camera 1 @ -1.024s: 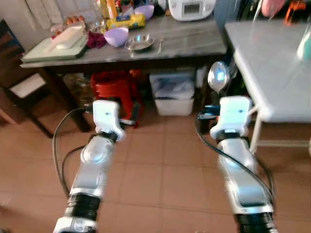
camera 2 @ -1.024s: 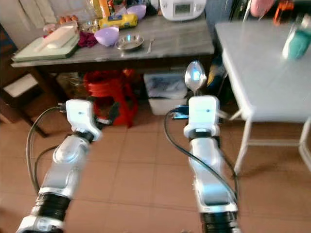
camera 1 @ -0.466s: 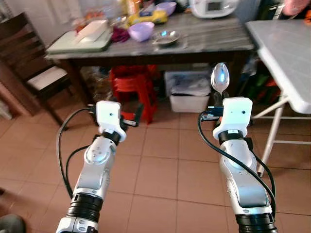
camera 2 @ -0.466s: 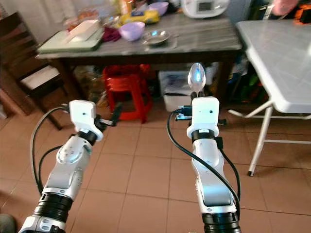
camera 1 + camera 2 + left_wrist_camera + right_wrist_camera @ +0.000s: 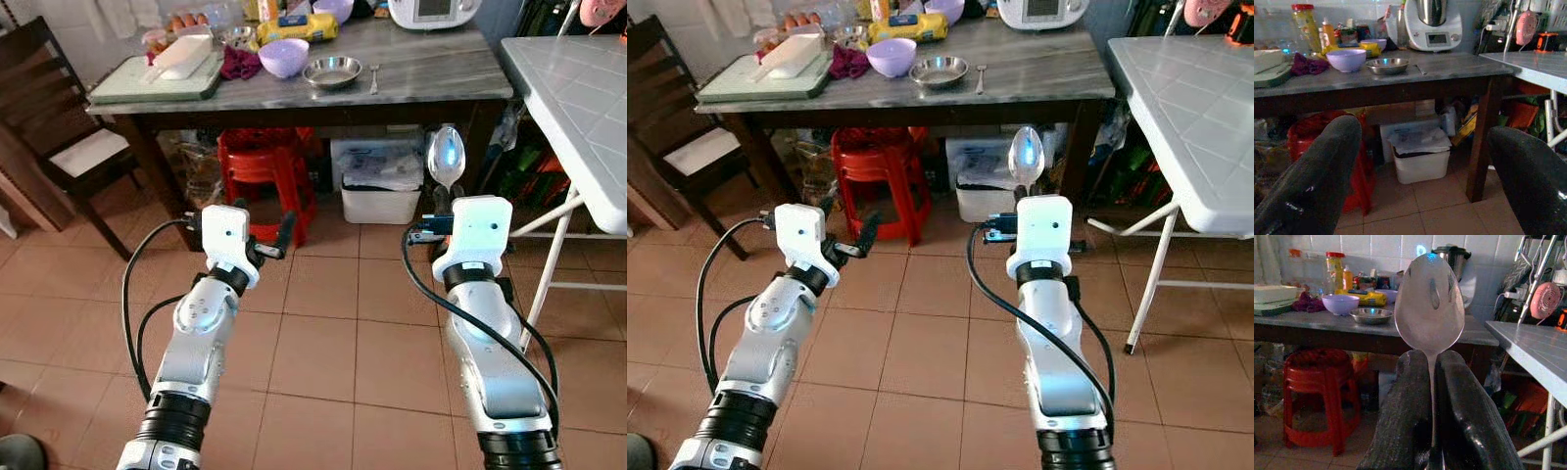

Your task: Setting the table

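- The right gripper (image 5: 1431, 396) has its fingers (image 5: 1400, 416) pressed together on the handle of a metal spoon (image 5: 1025, 157), which stands upright with its bowl above the fingertips.
- The spoon is held in the air over the tiled floor (image 5: 323, 343), in front of the dark bench (image 5: 431, 73) and near its right front leg.
- The left gripper (image 5: 1425, 161) is held out in front of the same bench, a little higher than its top, with its fingers (image 5: 1317, 181) spread wide and nothing between them.
- On the bench, toward the middle, a purple bowl (image 5: 284, 57) sits just beside a shallow steel dish (image 5: 331, 70), and a fork (image 5: 374, 78) lies just to the right of the dish.
- Toward the left end of the bench lies a green tray (image 5: 147, 83) with a white block on it; a dark red cloth (image 5: 238, 63) sits between the tray and the purple bowl.
- At the back of the bench stands a white kitchen appliance (image 5: 1432, 24).
- Under the bench are a red plastic stool (image 5: 877, 166) and a white lidded bin (image 5: 380, 191).
- To the right of the bench stands a white folding table (image 5: 1185, 108).
- To the left of the bench is a dark wooden chair (image 5: 54, 127).
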Controlling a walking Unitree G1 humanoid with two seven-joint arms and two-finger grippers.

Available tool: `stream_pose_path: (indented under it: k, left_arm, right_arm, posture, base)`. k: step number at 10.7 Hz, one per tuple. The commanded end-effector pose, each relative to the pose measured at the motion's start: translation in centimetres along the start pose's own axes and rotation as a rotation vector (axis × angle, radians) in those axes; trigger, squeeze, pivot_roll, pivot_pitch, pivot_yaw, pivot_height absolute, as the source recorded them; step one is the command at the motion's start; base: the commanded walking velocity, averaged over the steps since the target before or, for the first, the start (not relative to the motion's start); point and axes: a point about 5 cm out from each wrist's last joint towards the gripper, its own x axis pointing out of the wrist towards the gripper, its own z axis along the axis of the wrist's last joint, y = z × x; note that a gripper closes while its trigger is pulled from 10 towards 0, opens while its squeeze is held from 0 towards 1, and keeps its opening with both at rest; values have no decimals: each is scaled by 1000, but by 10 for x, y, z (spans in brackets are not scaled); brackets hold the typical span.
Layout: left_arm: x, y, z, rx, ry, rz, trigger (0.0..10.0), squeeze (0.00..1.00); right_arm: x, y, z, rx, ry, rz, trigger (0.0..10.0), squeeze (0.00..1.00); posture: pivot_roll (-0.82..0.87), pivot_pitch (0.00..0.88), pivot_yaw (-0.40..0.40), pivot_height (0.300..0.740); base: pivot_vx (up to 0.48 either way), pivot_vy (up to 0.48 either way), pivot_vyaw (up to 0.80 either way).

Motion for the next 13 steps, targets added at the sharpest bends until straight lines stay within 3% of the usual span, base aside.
stream_pose_path:
  k: [1, 13]
  left_arm:
    - [-2, 5, 1, 2, -1, 9, 10000, 0]
    - [0, 0, 1, -8, -1, -21, 10000, 0]
  right_arm:
    - [1, 1, 4, 13, -19, 4, 10000, 0]
    - [0, -1, -1, 3, -6, -6, 10000, 0]
  posture:
    - [-194, 76, 116, 740]
    - [-198, 71, 120, 740]
  base:
    - [386, 0, 0]
    - [393, 0, 0]
